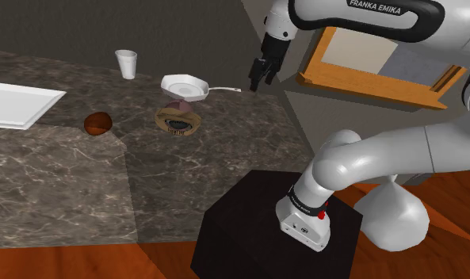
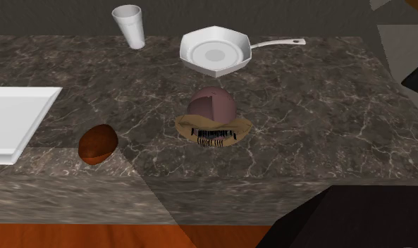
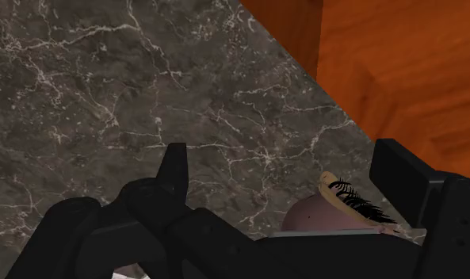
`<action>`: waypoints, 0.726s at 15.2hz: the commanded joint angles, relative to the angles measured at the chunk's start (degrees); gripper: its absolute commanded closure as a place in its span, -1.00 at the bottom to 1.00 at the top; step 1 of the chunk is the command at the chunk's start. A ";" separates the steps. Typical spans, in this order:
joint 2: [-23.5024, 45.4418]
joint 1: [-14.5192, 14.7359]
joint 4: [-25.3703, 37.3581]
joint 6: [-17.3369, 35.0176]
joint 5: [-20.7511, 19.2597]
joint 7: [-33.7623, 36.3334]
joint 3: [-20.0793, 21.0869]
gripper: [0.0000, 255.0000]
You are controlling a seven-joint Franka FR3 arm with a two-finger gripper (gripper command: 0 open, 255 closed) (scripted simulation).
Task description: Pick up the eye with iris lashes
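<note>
Gripper [image 1: 259, 82] hovers w/ jaws spread and nothing between them, up by the handle tip of the white frying pan [image 1: 184, 85] in the shoulder view. The target eye [image 2: 213, 120], a pinkish dome on a tan lid w/ black lashes, sits on the dark marble counter [image 2: 327, 127], on the pan's near side in the second exterior view, apart from it. In the wrist view it's off-centre, nearer one finger. Best bet: centre over the dome, drop straight, pinch the dome's sides, not the lashes, and keep clear of the pan rim.
</note>
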 commanded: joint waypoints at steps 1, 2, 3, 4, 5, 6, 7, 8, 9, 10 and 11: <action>0.00 0.00 0.00 0.00 0.00 0.00 0.00 -1.00; 2.04 0.58 0.54 1.51 -0.31 -0.74 0.42 -1.00; 4.09 1.14 1.13 2.97 -0.63 -1.46 0.87 -1.00; 6.13 1.67 1.77 4.38 -0.97 -2.16 1.32 -1.00; 8.17 2.18 2.46 5.74 -1.33 -2.84 1.80 -1.00; 10.21 2.67 3.19 7.05 -1.71 -3.49 2.28 -1.00; 12.24 3.14 3.96 8.31 -2.13 -4.12 2.78 -1.00; 14.26 3.58 4.78 9.51 -2.57 -4.72 3.30 -1.00; 16.27 4.00 5.63 10.67 -3.04 -5.30 3.84 -1.00; 18.28 4.41 6.51 11.77 -3.55 -5.84 4.38 -1.00; 20.27 4.80 7.43 12.82 -4.10 -6.35 4.94 -1.00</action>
